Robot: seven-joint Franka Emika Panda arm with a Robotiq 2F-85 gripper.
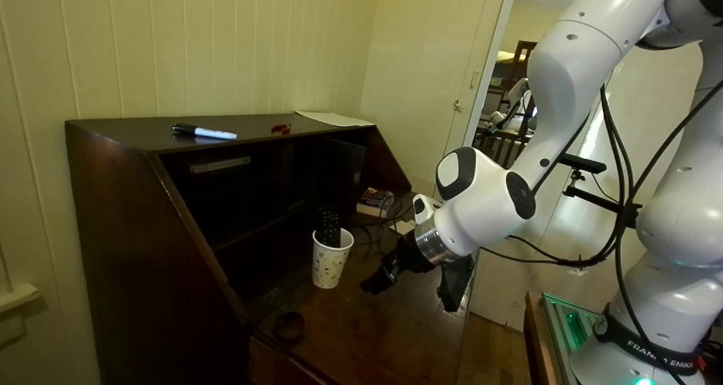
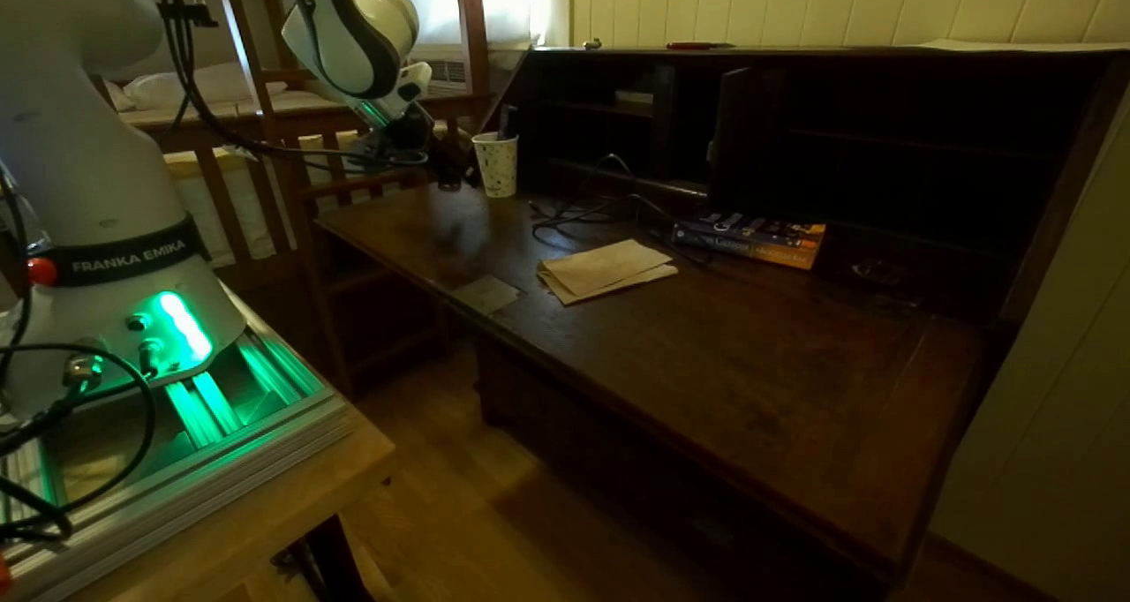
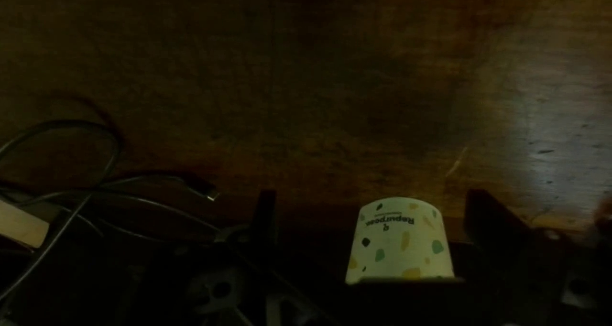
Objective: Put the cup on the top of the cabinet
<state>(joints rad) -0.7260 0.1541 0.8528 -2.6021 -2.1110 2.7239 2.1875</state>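
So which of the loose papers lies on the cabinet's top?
The white sheet, toward the opposite end from the marker. The folded tan paper lies lower down on the cabinet, near the book.

"What's lying up high?"
"A marker [image 1: 204, 131] and a red thing [image 1: 281, 129] are lying apart, a sheet [image 1: 333, 118] resting farther along."
"And below?"
"Cables [image 3: 93, 190] are lying tangled beside a book [image 2: 750, 242]; tan paper [image 2: 609, 271] is lying near. A dark round thing [image 1: 299, 322] is sitting well apart."

In an exterior view, the white arm [image 1: 567, 77] slants down, its pincer [image 1: 377, 281] pointing toward eight o'clock, fingers [image 3: 485, 216] spread apart.
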